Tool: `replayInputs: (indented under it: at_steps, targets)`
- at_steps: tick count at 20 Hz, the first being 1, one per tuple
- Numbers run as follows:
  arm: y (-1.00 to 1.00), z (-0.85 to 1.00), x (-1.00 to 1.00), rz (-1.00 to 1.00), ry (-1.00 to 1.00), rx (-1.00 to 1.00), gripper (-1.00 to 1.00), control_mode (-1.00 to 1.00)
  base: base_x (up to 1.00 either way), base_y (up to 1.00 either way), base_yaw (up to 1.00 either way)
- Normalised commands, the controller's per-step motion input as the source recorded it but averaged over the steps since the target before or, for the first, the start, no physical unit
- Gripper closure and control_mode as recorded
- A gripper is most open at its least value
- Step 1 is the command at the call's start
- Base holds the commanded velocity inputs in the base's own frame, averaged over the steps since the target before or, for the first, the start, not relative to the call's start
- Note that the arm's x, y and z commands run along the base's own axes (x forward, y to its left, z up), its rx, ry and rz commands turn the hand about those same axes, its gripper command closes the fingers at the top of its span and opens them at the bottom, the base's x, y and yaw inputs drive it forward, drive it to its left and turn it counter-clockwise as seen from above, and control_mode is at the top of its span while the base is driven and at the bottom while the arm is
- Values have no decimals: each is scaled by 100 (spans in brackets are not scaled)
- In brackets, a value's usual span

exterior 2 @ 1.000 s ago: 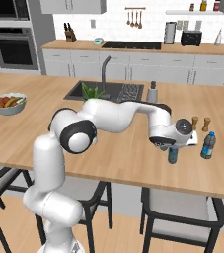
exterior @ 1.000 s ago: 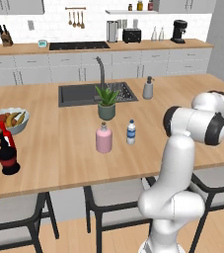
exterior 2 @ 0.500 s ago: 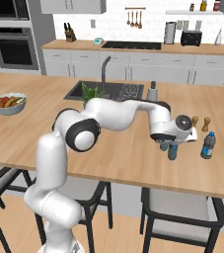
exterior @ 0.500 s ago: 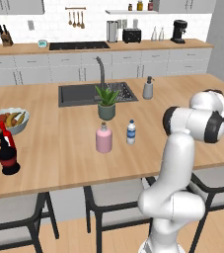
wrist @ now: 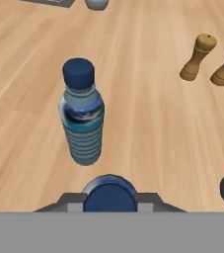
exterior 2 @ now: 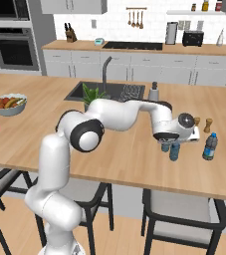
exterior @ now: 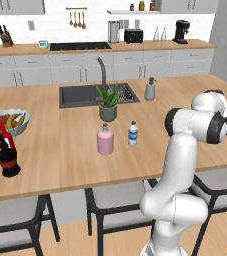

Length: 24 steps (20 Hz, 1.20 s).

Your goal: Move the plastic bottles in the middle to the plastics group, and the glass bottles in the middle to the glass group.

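My gripper [exterior 2: 171, 147] is shut on the dark teal-blue plastic bottle [exterior 2: 174, 151], upright and low over the counter at the right. In the hand view its blue cap [wrist: 108, 191] sits between my fingertips. The plastics group, two water bottles [exterior 2: 210, 146] [wrist: 84, 121], stands a short way beyond it. In the middle stand the clear-white plastic bottle [exterior: 133, 134] and the pink glass bottle [exterior: 105, 140]. The glass group, a black bottle and a red bottle [exterior: 7, 154], is at the far left.
Two brown shakers [exterior 2: 202, 123] [wrist: 209, 58] stand behind the water bottles. A potted plant [exterior: 107, 104], a soap dispenser [exterior: 149, 90] and the sink [exterior: 80, 95] lie mid-counter. A fruit bowl [exterior: 7, 122] sits near the black bottle. Stools [exterior 2: 181, 209] line the front edge.
My hand with the teal bottle has edged slightly up; nothing else has moved.
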Motion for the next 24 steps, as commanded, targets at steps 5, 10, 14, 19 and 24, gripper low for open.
replayInputs:
  at_steps: [5,10,14,19,24]
  targets:
    - [0,-17,1,0,3,0,100,-100,0,0,0]
    - [0,0,2,0,2,0,100,-100,0,0,0]
    - [0,0,0,0,10,0,100,-100,0,0,0]
    - [0,0,0,0,7,0,100,-100,0,0,0]
    - [0,0,0,0,0,0,-100,-100,0,0,0]
